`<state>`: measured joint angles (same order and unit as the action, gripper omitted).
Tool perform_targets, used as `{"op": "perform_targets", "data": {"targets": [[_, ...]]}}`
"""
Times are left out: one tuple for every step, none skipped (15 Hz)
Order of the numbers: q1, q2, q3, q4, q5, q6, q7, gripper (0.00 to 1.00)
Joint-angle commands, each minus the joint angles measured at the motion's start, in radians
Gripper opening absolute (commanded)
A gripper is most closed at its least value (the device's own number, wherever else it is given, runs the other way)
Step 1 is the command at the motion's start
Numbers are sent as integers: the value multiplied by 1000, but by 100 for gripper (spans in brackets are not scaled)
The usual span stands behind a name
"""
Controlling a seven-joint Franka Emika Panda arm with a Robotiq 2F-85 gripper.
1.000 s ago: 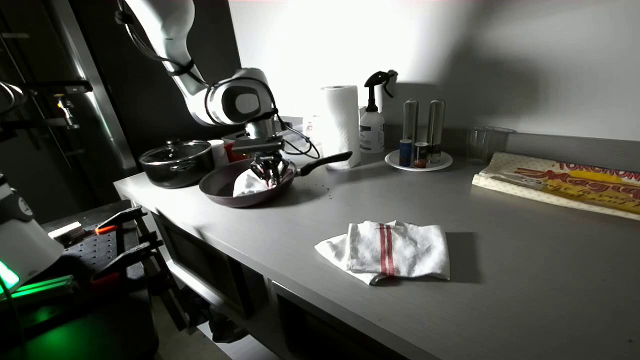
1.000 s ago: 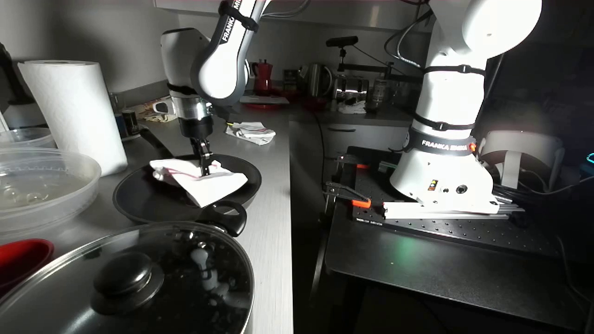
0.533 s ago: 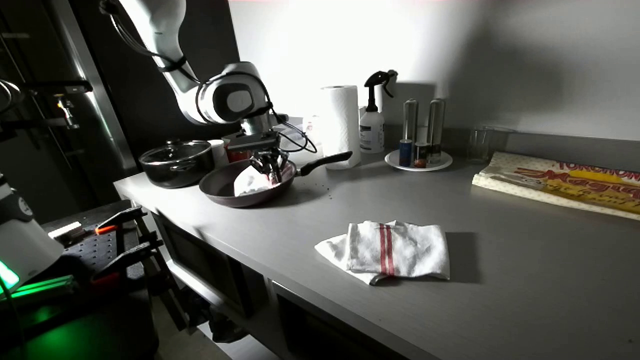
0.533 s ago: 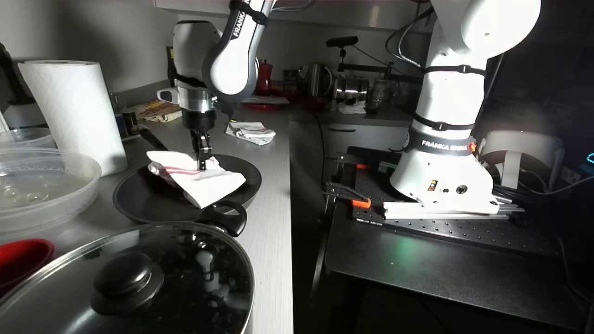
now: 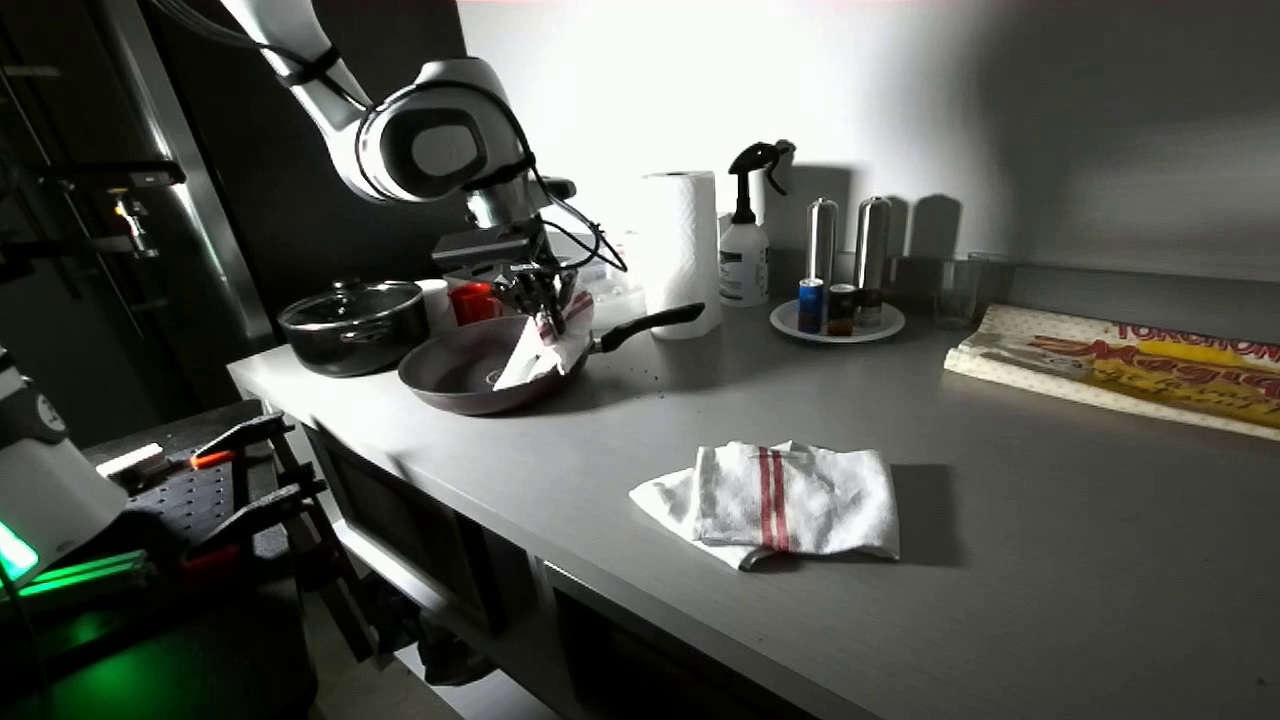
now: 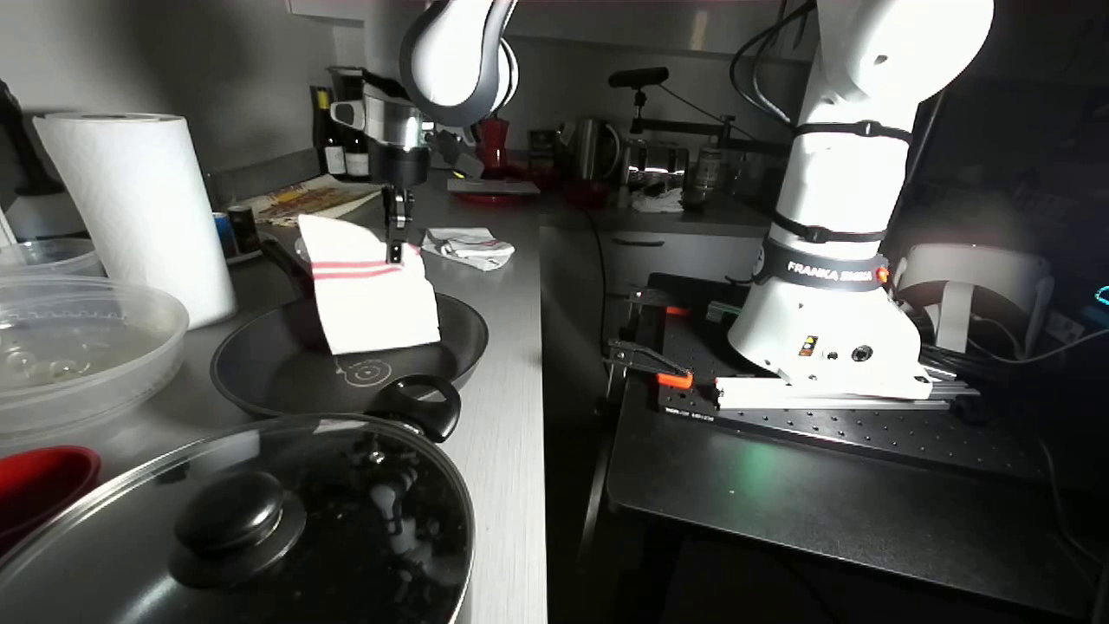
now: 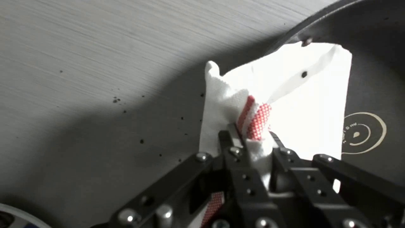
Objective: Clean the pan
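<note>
The wide, round, dark-grey frying pan point(image 6: 286, 373) with a long dark handle point(image 5: 650, 322) sits on the flat grey counter point(image 7: 110, 38), next to a black pot point(image 5: 350, 350) with a see-through lid point(image 6: 329, 555). The counter has thin streaky lines and tiny dark crumbs point(image 7: 141, 141). The black claw point(image 7: 254, 137) with shiny round bolts squeezes a white cloth point(image 6: 381, 308) with dotty red stripes — the cloth hangs over the pan. The smooth white robot arm point(image 5: 430, 140) bends over from above, and the claw points down over the handle side.
</note>
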<state>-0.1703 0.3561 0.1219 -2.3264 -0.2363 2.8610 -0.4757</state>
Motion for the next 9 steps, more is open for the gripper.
{"op": "perform_targets", "data": {"targets": [[-76, -88, 32, -19, 140, -82, -62, 4], [-85, -100, 25, -6, 173, -122, -75, 4], [-98, -100, 17, 14, 210, -161, -92, 4], [-103, -101, -1, 38, 238, -205, -93, 4], [-109, -102, -14, 57, 264, -242, -100, 4], [-115, -95, -35, 84, 285, -280, -96, 4], [-117, -92, -53, 105, 301, -314, -90, 4], [-123, -82, -68, 129, 319, -345, -93, 4], [-125, -71, -85, 153, 330, -371, -89, 4]]}}
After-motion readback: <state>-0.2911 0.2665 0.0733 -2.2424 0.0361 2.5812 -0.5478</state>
